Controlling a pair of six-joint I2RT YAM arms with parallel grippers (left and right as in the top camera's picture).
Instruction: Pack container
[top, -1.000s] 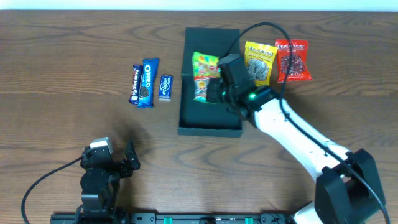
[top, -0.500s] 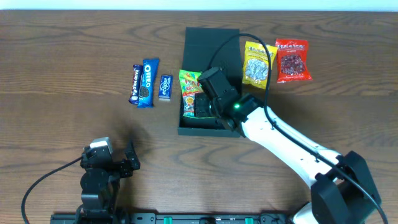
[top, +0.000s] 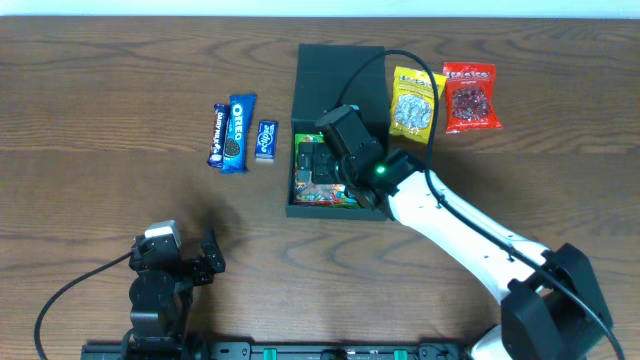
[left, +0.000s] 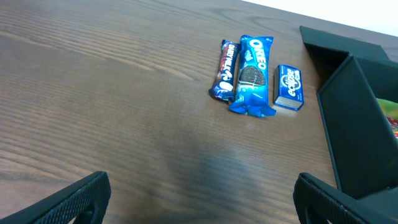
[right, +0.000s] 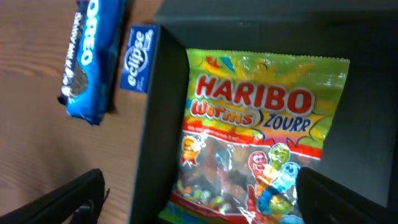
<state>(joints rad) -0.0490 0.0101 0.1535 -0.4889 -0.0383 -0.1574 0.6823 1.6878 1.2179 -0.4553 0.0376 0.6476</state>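
Note:
The container (top: 340, 72) is a dark box in the middle of the table, its flat lid folded back on the far side. A green and yellow Haribo worms packet (right: 255, 143) lies flat inside the box, against its left wall (right: 155, 118). My right gripper (right: 205, 202) hovers just above the packet's near end, open, one finger on each side and nothing between them. My left gripper (left: 199, 199) stands open over bare wood at the front left, well clear of the container (left: 360, 124).
Left of the box lie a dark chocolate bar (top: 218, 135), a blue Oreo packet (top: 238, 130) and a small Eclipse box (top: 266, 140). A yellow snack bag (top: 415, 100) and a red one (top: 470, 97) lie to the right of the lid.
My right gripper carried the Haribo packet left and down into the box, then opened; the packet now lies loose inside. The left arm has not moved.

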